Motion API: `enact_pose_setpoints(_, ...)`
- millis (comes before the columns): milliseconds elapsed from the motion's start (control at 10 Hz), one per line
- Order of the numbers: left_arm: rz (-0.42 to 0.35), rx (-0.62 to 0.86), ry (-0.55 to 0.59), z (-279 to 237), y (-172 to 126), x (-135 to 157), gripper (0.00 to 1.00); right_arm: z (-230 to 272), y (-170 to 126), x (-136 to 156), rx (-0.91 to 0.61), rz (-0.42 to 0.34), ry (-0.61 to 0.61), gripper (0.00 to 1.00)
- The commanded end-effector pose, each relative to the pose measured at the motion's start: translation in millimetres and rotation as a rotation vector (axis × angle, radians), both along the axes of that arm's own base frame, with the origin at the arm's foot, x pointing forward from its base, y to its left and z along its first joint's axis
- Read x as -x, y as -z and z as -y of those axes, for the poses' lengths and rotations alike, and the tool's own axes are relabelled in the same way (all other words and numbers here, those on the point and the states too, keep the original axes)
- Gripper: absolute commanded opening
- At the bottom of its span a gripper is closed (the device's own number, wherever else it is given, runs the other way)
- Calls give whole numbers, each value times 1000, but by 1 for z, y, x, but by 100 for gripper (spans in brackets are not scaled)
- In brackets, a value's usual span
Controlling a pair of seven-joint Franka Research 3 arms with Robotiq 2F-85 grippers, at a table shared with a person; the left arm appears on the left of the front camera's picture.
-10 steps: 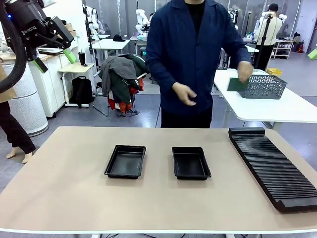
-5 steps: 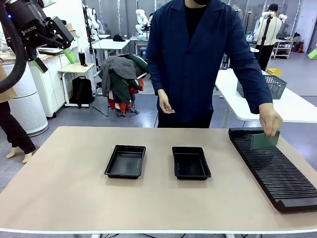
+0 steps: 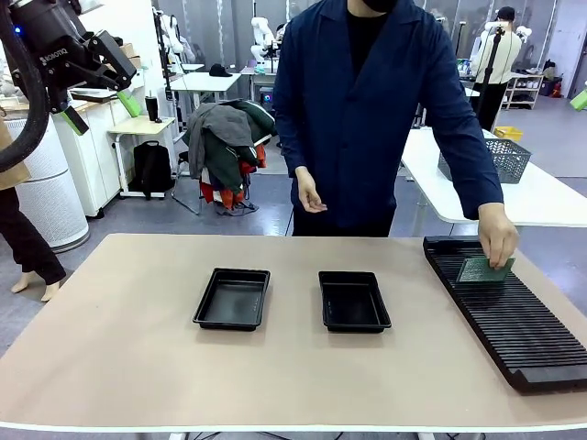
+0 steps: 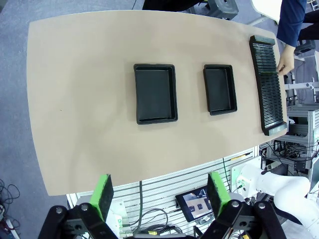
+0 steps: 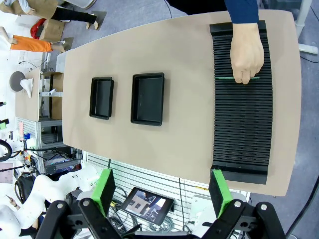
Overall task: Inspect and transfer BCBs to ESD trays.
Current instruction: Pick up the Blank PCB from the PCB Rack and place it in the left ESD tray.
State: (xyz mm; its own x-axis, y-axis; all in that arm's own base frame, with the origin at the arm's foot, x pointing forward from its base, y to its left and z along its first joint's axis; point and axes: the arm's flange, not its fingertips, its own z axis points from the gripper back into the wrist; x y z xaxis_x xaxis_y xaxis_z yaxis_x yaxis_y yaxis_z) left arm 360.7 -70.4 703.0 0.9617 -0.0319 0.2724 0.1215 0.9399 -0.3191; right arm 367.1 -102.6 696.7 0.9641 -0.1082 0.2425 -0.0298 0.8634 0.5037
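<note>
A person's hand (image 3: 498, 240) holds a pale-green BCB (image 3: 477, 270) edgewise in the ribbed rack (image 3: 518, 330), likely staging it; both ESD trays (image 3: 231, 324) wait empty on the table (image 3: 119, 367); left claw (image 4: 159, 179) and right claw (image 5: 162, 179) gape wide, holding nothing

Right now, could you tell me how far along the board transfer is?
Done: nothing, the left ESD tray and right ESD tray are empty. In hand: the person's hand stands one BCB in the slotted rack. Left: all inspection and transfer; the left gripper and right gripper hang open.
</note>
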Motion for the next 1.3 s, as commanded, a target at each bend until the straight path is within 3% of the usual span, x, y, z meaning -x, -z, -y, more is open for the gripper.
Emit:
enact_pose_setpoints(0,-3,6,0,0,1,0,100,0,0,0,0,0,0,100)
enact_pose_setpoints(1200,-3,6,0,0,1,0,100,0,0,0,0,0,0,100)
